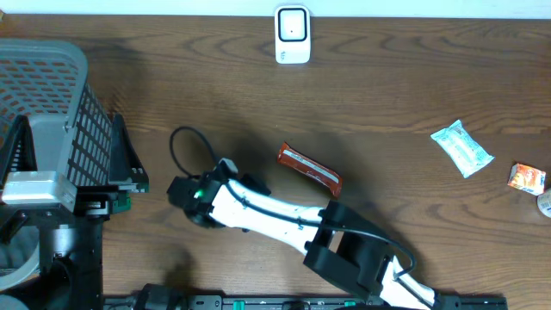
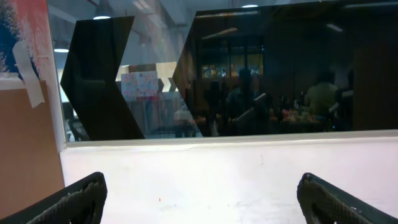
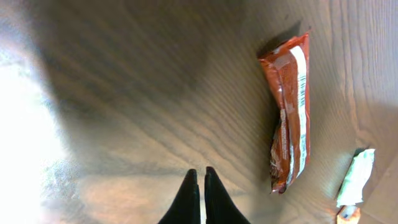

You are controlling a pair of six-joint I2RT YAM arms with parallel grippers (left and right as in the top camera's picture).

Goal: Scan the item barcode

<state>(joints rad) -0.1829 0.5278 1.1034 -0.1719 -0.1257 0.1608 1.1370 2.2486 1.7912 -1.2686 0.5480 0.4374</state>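
1. A long orange-brown foil snack wrapper (image 1: pixel 308 169) lies flat and slantwise near the middle of the brown wooden table (image 1: pixel 387 95). A white printed strip along its length faces up.
2. The right gripper (image 3: pixel 200 177) is clenched: its two black fingers are pressed together with nothing between them, their tips over bare wood.
3. In the right wrist view the wrapper lies off to the right of those tips, apart from them and untouched. Its long side runs roughly the same way as the fingers.
4. From overhead, the white right arm (image 1: pixel 258 207) stretches in from the near right edge and passes just beside the wrapper on its near side.
5. A white rectangular barcode scanner (image 1: pixel 293 34) stands at the far edge, well apart from the wrapper.
6. The left gripper (image 2: pixel 200 186) is spread wide and empty, facing a dark window rather than the table.
7. A grey mesh plastic basket (image 1: pixel 52 103) stands at the left. A white-and-blue packet (image 1: pixel 462 148) and a small orange packet (image 1: pixel 526 178) lie at the right.
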